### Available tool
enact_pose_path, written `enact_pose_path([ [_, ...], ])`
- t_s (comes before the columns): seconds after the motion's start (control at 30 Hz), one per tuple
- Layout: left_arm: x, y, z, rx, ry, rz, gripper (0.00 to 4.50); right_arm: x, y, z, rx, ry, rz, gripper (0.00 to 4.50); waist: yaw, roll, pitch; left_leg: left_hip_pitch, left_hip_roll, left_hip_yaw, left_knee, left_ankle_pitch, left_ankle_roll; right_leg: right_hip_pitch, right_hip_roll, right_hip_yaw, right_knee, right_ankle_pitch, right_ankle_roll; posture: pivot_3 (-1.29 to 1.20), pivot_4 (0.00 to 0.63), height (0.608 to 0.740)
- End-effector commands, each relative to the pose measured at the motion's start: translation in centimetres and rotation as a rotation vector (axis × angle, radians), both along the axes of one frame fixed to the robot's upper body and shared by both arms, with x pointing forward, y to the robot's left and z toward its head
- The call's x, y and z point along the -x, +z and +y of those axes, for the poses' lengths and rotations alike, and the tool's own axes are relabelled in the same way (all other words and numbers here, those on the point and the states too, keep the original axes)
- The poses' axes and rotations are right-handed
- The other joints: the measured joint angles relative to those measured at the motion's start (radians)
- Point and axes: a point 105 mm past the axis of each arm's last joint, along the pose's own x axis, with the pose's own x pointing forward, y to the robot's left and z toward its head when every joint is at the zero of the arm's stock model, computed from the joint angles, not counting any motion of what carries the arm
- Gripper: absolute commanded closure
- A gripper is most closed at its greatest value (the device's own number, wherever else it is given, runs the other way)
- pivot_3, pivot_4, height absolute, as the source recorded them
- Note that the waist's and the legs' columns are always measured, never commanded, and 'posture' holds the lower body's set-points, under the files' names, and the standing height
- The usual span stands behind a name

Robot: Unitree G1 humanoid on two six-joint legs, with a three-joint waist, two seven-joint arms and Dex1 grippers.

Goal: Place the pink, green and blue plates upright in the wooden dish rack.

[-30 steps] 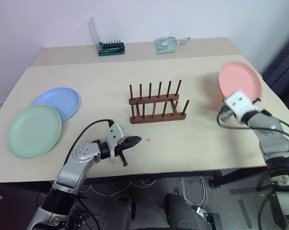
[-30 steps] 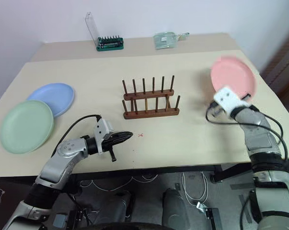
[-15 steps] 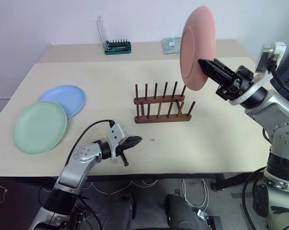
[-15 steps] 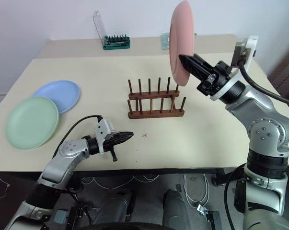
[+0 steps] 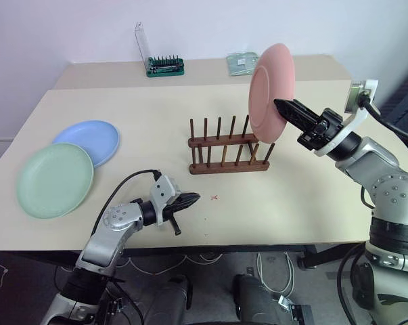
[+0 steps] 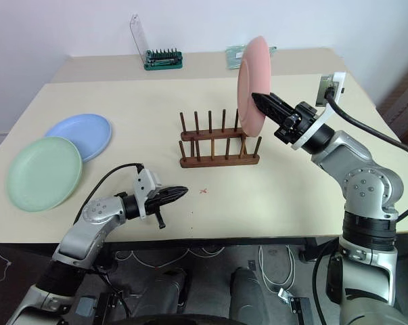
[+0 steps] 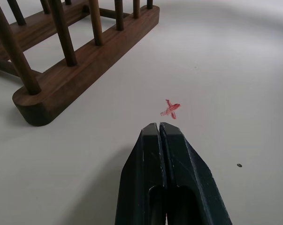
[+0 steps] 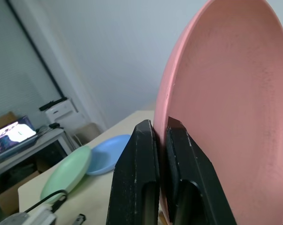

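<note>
My right gripper (image 5: 279, 104) is shut on the rim of the pink plate (image 5: 268, 84), which it holds upright on edge over the right end of the wooden dish rack (image 5: 229, 153). The plate's lower rim is about level with the peg tops; whether it touches them I cannot tell. In the right wrist view the fingers (image 8: 139, 154) pinch the pink plate (image 8: 225, 108). The green plate (image 5: 55, 179) lies flat at the table's left, overlapping the blue plate (image 5: 88, 140) behind it. My left gripper (image 5: 193, 198) rests shut and empty near the front edge, short of the rack (image 7: 71, 61).
A small red cross (image 5: 215, 198) marks the table just ahead of the left gripper. At the back stand a green-based tool case (image 5: 165, 66) with its clear lid raised and a clear packet (image 5: 241, 63). The table's right edge (image 5: 366, 115) runs close behind the right arm.
The right gripper lifted the pink plate from low at the table's right side, turned it upright and carried it left, then lowered it toward the rack's right end. The left arm stayed still.
</note>
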Motion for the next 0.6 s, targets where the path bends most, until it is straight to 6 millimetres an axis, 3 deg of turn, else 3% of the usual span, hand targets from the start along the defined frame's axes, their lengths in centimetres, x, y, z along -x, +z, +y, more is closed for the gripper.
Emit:
enact_pose_path([
  [0.03, 0.1, 1.5, -0.1, 0.039, -0.011, -0.054, 4.50, 0.4, 1.4, 0.5, -0.024, 0.042, -0.055, 4.47, -0.001, 0.000, 0.000, 0.000, 0.000, 0.000, 0.000, 0.000, 0.000, 0.000, 0.000, 0.000, 0.000, 0.000, 0.000, 0.00, 0.150, 0.740],
  [0.1, 0.1, 1.5, -0.1, 0.039, -0.010, -0.053, 4.50, 0.3, 1.4, 0.5, -0.027, 0.037, -0.053, 4.47, -0.001, 0.000, 0.000, 0.000, 0.000, 0.000, 0.000, 0.000, 0.000, 0.000, 0.000, 0.000, 0.000, 0.000, 0.000, 0.00, 0.150, 0.740],
  [0.2, 0.2, 1.5, 0.1, 0.040, -0.008, -0.051, 4.50, -0.2, 1.3, 0.2, -0.013, -0.008, -0.057, 3.50, -0.002, 0.000, 0.000, 0.000, 0.000, 0.000, 0.000, 0.000, 0.000, 0.000, 0.000, 0.000, 0.000, 0.000, 0.000, 0.00, 0.150, 0.740],
  [0.3, 0.4, 2.0, 0.2, 0.042, -0.009, -0.054, 4.50, -0.9, 1.5, -0.4, 0.015, -0.095, -0.086, 2.14, -0.001, 0.000, 0.000, 0.000, 0.000, 0.000, 0.000, 0.000, 0.000, 0.000, 0.000, 0.000, 0.000, 0.000, 0.000, 0.00, 0.150, 0.740],
  [0.37, 0.5, 2.4, 0.2, 0.042, -0.010, -0.057, 4.50, -1.5, 2.0, -1.4, -0.003, -0.156, -0.088, 2.14, -0.001, 0.000, 0.000, 0.000, 0.000, 0.000, 0.000, 0.000, 0.000, -0.001, 0.000, 0.000, 0.000, 0.000, 0.000, 0.00, 0.150, 0.740],
  [0.6, 0.6, 2.8, 0.3, 0.038, -0.004, -0.053, 4.50, -1.0, 4.7, -2.5, 0.025, -0.251, -0.212, 2.14, -0.001, 0.000, 0.000, -0.001, 0.000, 0.001, -0.001, 0.000, 0.000, -0.001, 0.000, 0.000, 0.000, 0.000, 0.000, 0.00, 0.150, 0.740],
])
